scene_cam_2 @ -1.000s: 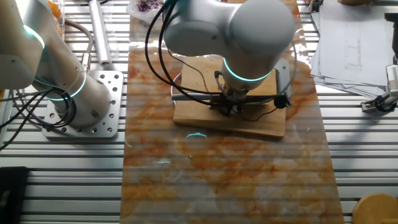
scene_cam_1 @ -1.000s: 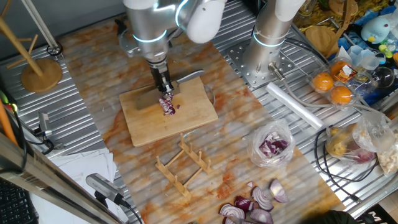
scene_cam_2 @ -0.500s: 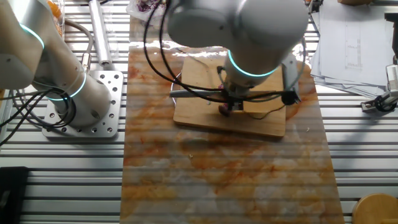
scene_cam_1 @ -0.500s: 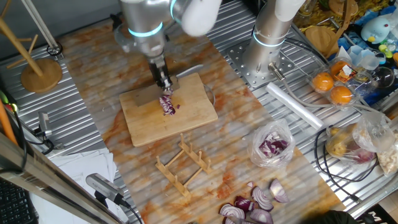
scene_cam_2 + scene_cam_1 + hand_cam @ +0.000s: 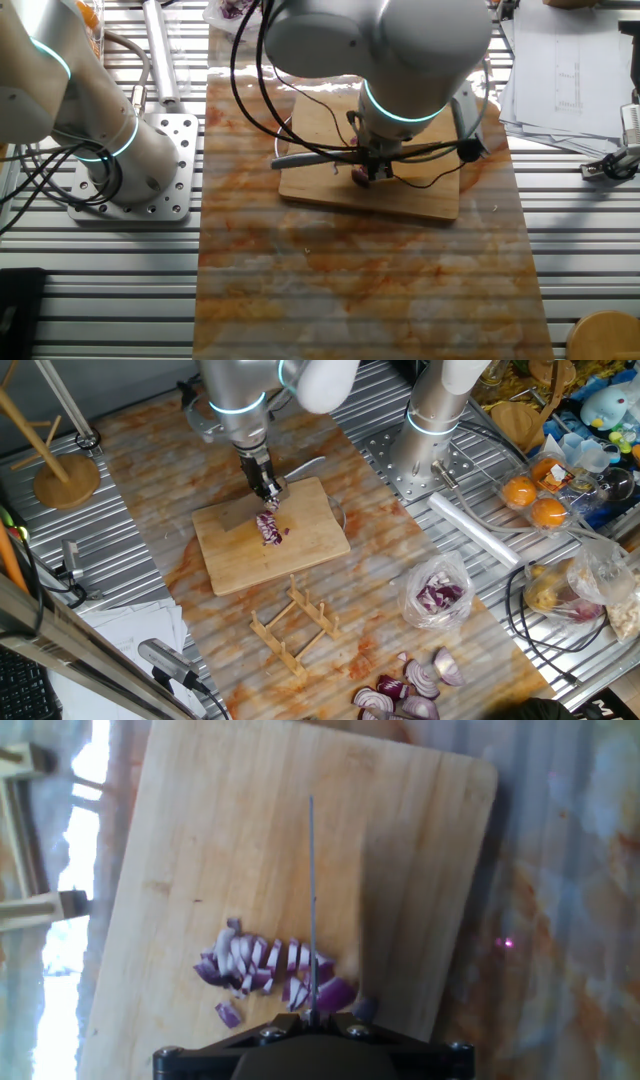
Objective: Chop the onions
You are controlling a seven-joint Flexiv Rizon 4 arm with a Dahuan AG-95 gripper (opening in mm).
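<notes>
Fingers of the gripper (image 5: 267, 490) are clenched on a knife (image 5: 312, 900), whose thin blade runs straight out from the hand in the hand view and hangs edge-down over the onions (image 5: 270, 972). Whether the edge touches them or sits just above cannot be told. The onions lie on the near half of the cutting board (image 5: 250, 840), a short row of purple-white slices already parted on one side of the blade, with a thicker uncut end (image 5: 335, 992) on the other side and one loose bit (image 5: 228, 1014) just beside the row. From one fixed view the same little heap (image 5: 269, 528) sits near the middle of the board (image 5: 300, 545), directly below the gripper.

Chopping looks well under way, with the remaining chunk the last to go. The next stroke probably calls for a small sideways shift toward that uncut end, then a straight press down to the wood.

The board rests on a mottled orange-brown mat (image 5: 400, 560) laid over a ribbed metal table (image 5: 120, 590). A small wooden rack (image 5: 295, 622) stands just beyond the board. Well apart lie a clear bag of purple chunks (image 5: 437, 595) and larger onion wedges (image 5: 410, 690) at the mat's corner.
</notes>
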